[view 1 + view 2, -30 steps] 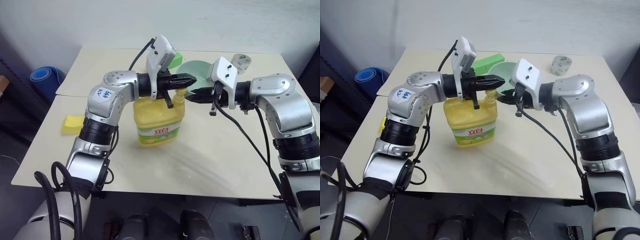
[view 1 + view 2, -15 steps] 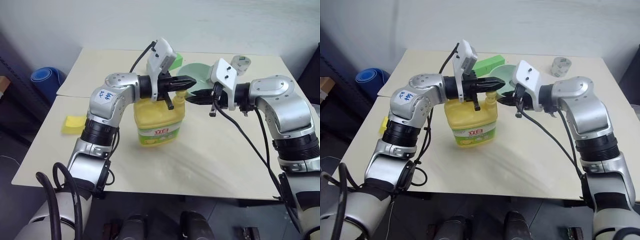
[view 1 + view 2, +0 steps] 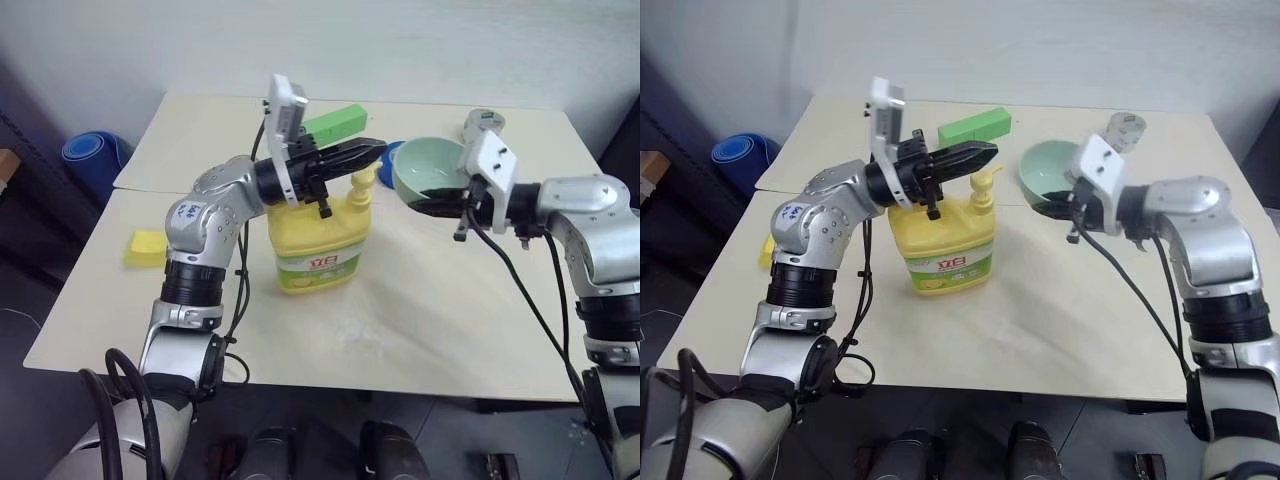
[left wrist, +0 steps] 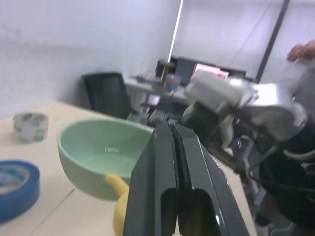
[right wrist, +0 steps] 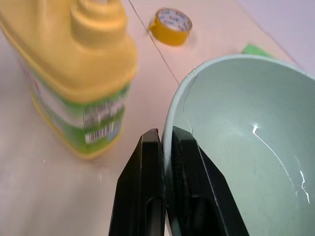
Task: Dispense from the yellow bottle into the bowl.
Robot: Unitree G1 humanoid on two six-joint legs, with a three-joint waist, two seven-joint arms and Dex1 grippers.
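- The right tool, at right of centre in the left eye view, pinches the rim of the bowl between its two black fingers, one outside the wall and one inside, and holds the bowl off the surface, tilted.
- The left tool, just above centre of the frame, has its fingers pressed together on nothing; it points toward the bowl and hangs just above the pump nozzle.
- The yellow bottle stands upright on the surface at the centre of the frame, its green-and-white label facing the camera, the nozzle aimed toward the bowl just beside it.
- A blue tape roll lies on the surface behind the bowl, near the upper centre of the eye views.
- A green block rests at upper centre, behind the left tool.
- A clear tape roll sits toward the upper right.
- A small yellow sponge lies at the left edge of the surface, well apart from the bottle.
- A rolled blue mat sits off the surface at far left.
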